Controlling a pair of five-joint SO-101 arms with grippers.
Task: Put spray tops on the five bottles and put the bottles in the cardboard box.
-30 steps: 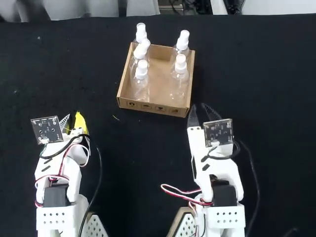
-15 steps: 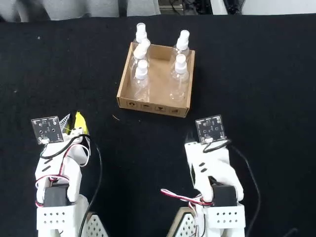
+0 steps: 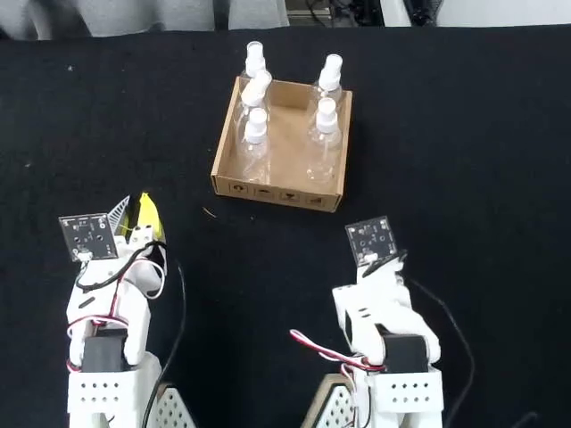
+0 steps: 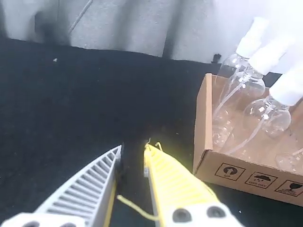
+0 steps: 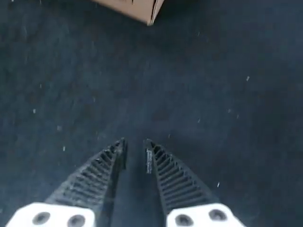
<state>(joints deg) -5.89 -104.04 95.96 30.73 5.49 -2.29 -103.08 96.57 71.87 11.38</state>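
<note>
Short of the brown cardboard box [image 3: 277,192], on its left-arm side, the left arm's tool [image 4: 132,150] is held well above the black cloth worktop [image 3: 464,134]. Its grey and yellow fingers are drawn in to a narrow gap with nothing between them. From the left wrist view the box wall [image 4: 203,127] stands just beyond and to one side of that tool's tips. The right arm's tool [image 5: 135,143] points down at bare cloth on the near side of the box. Its black fingers are likewise only slightly apart and hold nothing, and a corner of the box [image 5: 137,7] lies farther out. Inside the box stand five clear plastic bottles [image 3: 254,147], each wearing a white spray top [image 3: 257,125]. Three line the side toward the left arm and two line the side toward the right arm.
</note>
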